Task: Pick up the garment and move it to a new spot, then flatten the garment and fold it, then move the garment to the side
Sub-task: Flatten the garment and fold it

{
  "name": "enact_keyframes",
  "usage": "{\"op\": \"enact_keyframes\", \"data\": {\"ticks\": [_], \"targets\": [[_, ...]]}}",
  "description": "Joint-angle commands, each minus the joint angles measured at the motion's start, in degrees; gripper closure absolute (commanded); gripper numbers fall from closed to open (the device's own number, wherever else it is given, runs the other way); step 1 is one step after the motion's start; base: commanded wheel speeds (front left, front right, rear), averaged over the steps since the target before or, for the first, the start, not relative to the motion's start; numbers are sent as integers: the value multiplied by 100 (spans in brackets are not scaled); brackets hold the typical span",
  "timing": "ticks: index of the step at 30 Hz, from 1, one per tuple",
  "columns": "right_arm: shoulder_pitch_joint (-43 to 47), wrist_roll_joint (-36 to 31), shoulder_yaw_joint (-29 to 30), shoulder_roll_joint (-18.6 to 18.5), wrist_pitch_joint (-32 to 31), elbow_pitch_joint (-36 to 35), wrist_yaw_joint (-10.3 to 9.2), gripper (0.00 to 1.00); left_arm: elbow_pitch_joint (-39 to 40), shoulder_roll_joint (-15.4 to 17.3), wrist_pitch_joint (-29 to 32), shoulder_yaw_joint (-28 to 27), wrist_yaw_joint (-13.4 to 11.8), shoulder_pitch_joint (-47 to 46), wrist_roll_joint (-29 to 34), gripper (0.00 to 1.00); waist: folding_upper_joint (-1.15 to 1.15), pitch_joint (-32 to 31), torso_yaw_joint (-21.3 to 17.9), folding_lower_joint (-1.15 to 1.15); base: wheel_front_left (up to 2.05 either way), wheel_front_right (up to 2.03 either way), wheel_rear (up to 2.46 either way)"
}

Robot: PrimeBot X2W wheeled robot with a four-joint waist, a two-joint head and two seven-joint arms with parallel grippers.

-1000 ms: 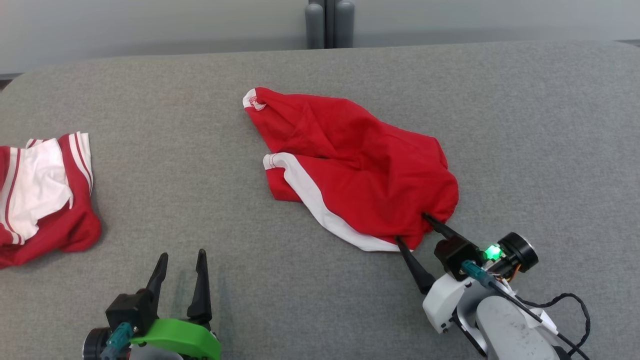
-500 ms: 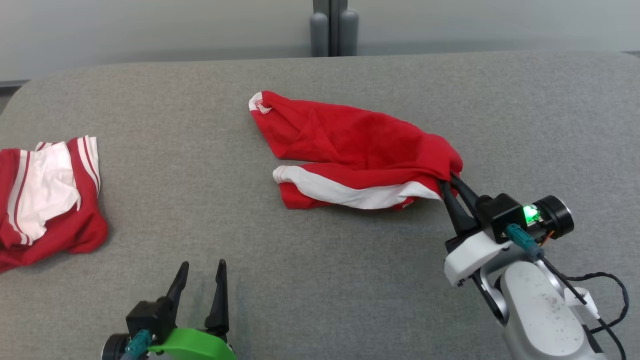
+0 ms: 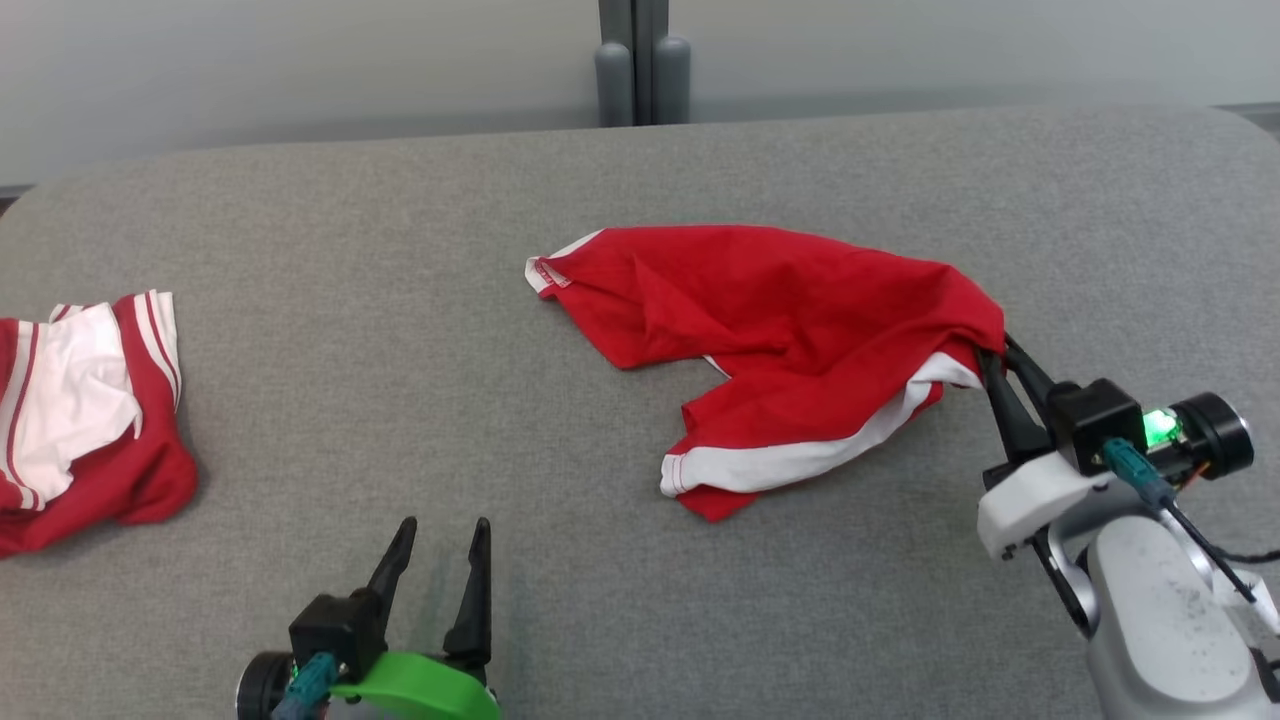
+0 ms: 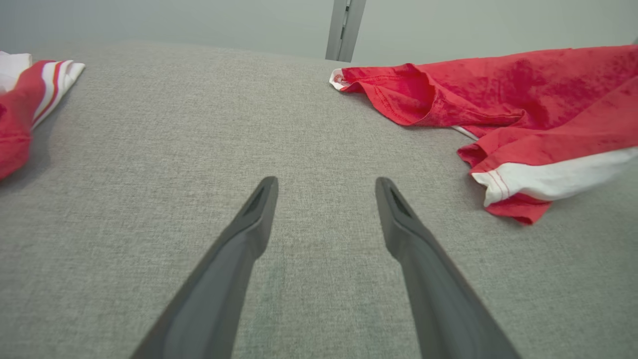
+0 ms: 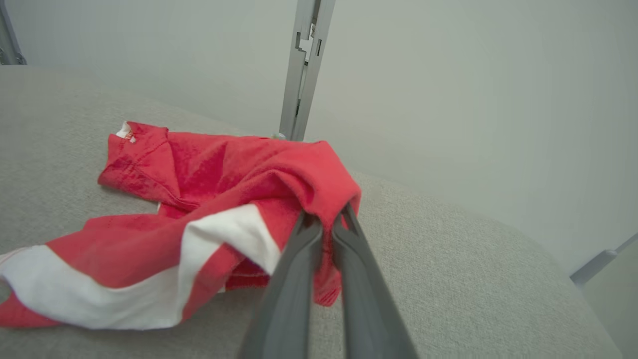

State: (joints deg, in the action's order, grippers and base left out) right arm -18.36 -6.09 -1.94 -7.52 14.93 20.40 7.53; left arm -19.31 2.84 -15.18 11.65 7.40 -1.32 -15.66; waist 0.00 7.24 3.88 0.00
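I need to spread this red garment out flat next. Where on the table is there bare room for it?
The widest bare stretch of table lies between the striped garment at the left edge and the red garment held by the right gripper, ahead of the open left gripper. The right side, beyond that gripper, is also bare.

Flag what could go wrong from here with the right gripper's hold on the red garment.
1. The right gripper is shut on just a bunched edge of the red garment; the cloth could slip free under a pull.
2. Most of the garment lies folded over itself on the grey surface; dragging may crumple it more, hampering flattening.
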Motion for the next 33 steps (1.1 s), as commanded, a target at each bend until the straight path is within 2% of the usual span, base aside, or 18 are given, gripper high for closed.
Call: {"op": "enact_keyframes", "data": {"ticks": [1,2,3,8,9,10,11,12,17,26,33], "targets": [[-242,-127,-4,-38,-25,150,-8,100,28,15,5,54,12,-198,-31,0,0,274,79,0,0,0,0],[-381,-170,-5,-43,-21,346,-8,99,42,15,5,94,12,-260,-44,0,0,368,109,0,0,0,0],[-498,-217,3,-39,-23,501,-8,92,52,15,5,135,12,-314,-52,0,0,449,140,0,0,0,0],[-1179,-566,71,61,-38,1433,-8,80,98,14,5,392,12,-648,-104,0,0,809,301,0,0,0,0],[-1261,-639,92,76,-36,1603,-8,75,101,15,5,429,12,-692,-114,0,0,849,322,0,0,0,0],[-1387,-714,154,112,-23,1834,-8,58,102,14,5,488,12,-752,-125,0,0,895,348,0,0,0,0],[-1443,-757,196,132,-16,1939,-8,46,101,14,5,515,12,-775,-124,0,0,910,355,0,0,0,0],[-1523,-851,285,162,-5,2134,-9,0,103,15,5,551,12,-808,-140,0,0,932,360,0,0,0,0],[-1661,-1005,621,280,24,2361,-9,0,123,14,5,633,12,-871,-170,0,0,907,256,0,0,0,0],[-883,-463,783,409,33,738,-8,0,173,15,5,791,12,-712,-215,0,0,580,-234,0,0,0,0],[-141,-153,697,447,27,119,-8,0,16,20,5,1242,12,-741,-440,0,0,411,-665,0,0,0,0]]}}
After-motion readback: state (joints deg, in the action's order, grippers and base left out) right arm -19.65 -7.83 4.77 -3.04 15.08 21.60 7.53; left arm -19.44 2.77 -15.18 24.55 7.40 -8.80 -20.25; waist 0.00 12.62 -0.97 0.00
